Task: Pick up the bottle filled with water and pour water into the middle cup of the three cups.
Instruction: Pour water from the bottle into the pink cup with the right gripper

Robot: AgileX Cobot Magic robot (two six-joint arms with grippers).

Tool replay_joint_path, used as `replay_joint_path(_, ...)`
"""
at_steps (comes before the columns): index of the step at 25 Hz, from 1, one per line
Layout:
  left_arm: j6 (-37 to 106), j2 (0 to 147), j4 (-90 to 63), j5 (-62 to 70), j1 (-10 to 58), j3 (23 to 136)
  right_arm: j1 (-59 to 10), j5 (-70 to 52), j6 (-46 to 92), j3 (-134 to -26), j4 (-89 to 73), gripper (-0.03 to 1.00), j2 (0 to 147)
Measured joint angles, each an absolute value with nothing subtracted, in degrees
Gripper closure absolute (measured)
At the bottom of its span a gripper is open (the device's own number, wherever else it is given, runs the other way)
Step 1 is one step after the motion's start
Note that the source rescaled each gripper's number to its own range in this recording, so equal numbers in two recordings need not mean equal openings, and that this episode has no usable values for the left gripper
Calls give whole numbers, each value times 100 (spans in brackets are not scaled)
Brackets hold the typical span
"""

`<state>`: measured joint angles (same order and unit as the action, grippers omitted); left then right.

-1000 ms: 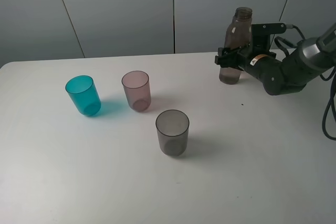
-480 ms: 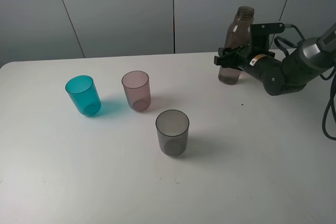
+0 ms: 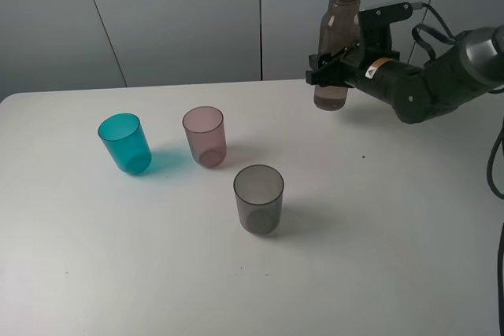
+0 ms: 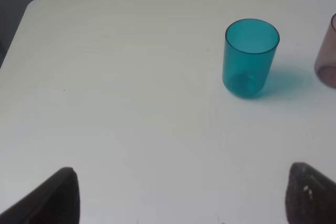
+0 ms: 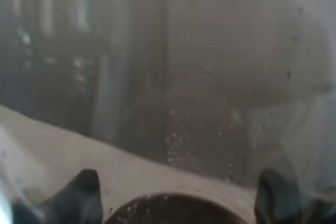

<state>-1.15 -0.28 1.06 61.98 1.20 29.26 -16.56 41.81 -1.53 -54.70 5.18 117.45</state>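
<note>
The right gripper (image 3: 329, 68) is found closed around the lower body of the bottle (image 3: 337, 25), one finger on either side, and the bottle is judged to be held clear of the table (image 3: 394, 234). In the right wrist view the bottle (image 5: 199, 103) fills the frame, blurred, between the two fingertips. Its long axis is near vertical, base down and the open threaded neck uppermost, with the neck leaning slightly back toward the wrist. The water level cannot be read. The middle cup (image 3: 205, 136) is located well apart from this gripper, ahead of the fingertips beyond the bottle, and lower. It stands upright, mouth up, between the teal cup (image 3: 125, 143) farther out and the grey cup (image 3: 258, 198) nearer. For the pour, the mouth is judged to need carrying forward and down to the pink rim, then tipping away from the wrist. The grey cup lies clear of that path. The left gripper (image 4: 186, 198) is seen spread wide and empty, with the teal cup ahead of it. The bottle being in the right gripper, the move is judged to fall to that arm.
</note>
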Motion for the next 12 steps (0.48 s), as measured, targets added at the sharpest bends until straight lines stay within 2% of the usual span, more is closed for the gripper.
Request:
replay_joint_path(5, -115, -28, 106, 6198, 120, 2926, -2233, 3973, 475, -5958, 422, 95, 11713)
replay_joint_path(12, -115, -28, 106, 6198, 120, 2926, -2919, 3877, 2330, -6567, -227, 95, 11713)
